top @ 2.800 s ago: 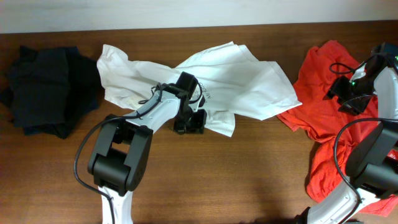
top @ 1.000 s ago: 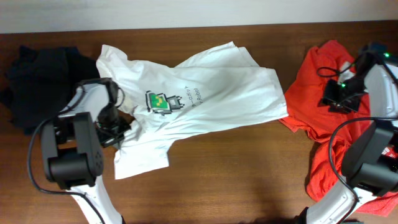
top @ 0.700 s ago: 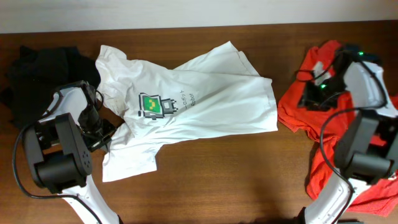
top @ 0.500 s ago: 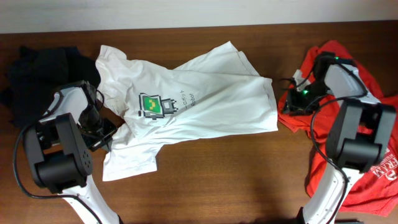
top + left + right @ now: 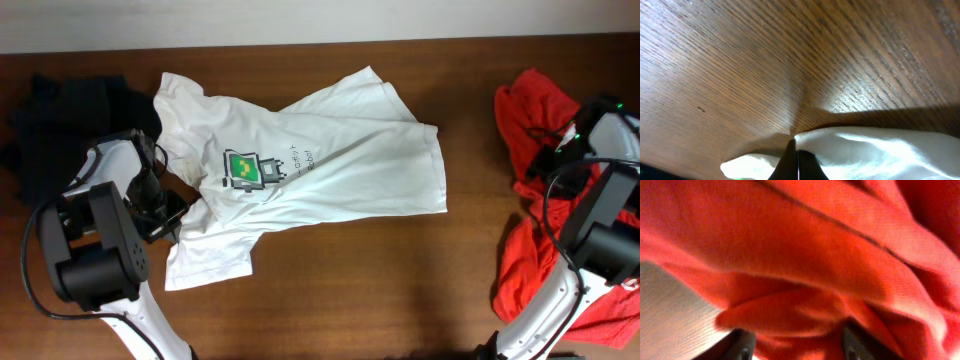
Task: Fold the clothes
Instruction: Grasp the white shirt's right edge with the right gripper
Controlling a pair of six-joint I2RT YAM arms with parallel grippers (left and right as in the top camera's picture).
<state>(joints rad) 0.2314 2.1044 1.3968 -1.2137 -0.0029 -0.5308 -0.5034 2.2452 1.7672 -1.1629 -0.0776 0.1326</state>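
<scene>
— Where is the shirt (image 5: 320, 165)?

— It lies spread on the bench (image 5: 380, 290), front side up, with the green print (image 5: 243, 168) showing. One sleeve points to the far edge. One corner at the left reaches toward the near edge.

— And your left tool (image 5: 165, 208)?

— It is fully closed, at the left border of the shirt. From the wrist view I see white cloth pinched between the tips, so it has hold of the shirt. The dark pile (image 5: 60, 120) is near it, on the left.

— And the right tool (image 5: 555, 160)?

— It is at the far right, on the red shirt (image 5: 525, 110), well apart from the white one. Its fingers stand apart and red cloth bulges between them. Whether they press it, I cannot tell.
</scene>
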